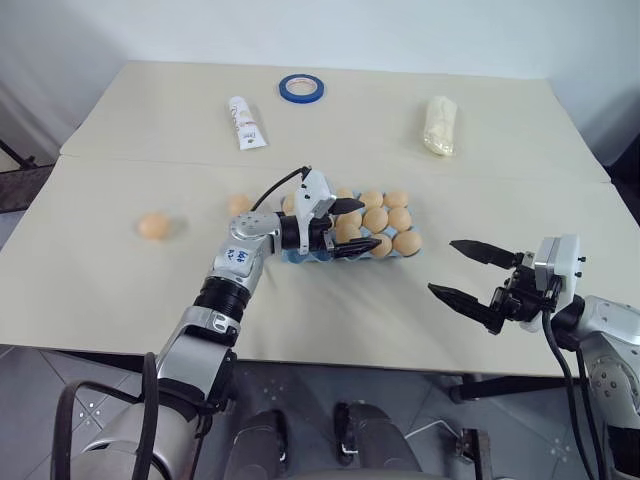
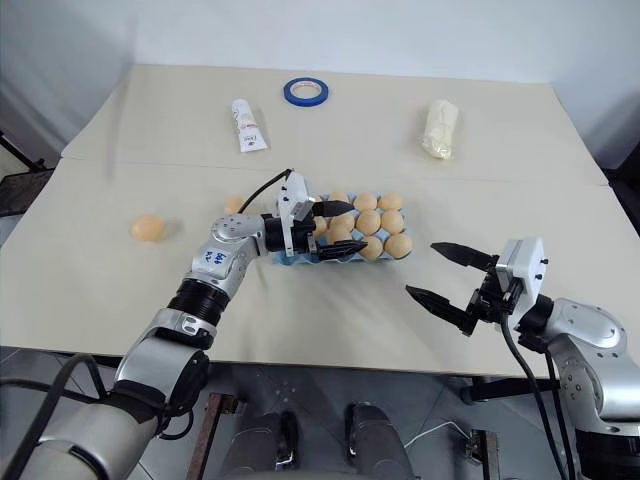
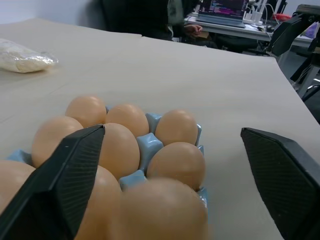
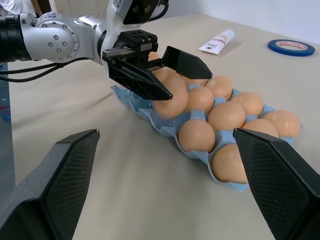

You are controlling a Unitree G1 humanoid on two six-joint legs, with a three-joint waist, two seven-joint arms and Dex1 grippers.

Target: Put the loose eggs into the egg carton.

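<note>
The light blue egg carton [image 1: 292, 258] lies mid-table with several orange-tan eggs [image 1: 400, 218] in its cups. My left gripper [image 1: 366, 224] is open over the carton's left part, level, its black fingers [image 4: 145, 82] on either side of one egg [image 4: 172, 102] that rests among the others. Two loose eggs lie on the table to the left, one [image 1: 238, 204] near the carton and another [image 1: 154, 226] farther out. My right gripper [image 1: 446, 268] is open and empty above the table, to the right of the carton.
At the back stand a blue tape roll [image 1: 301, 88], a white tube [image 1: 244, 122] and a pale wrapped bundle [image 1: 439, 124]. The table's front edge runs just below my right gripper. A seam crosses the table behind the carton.
</note>
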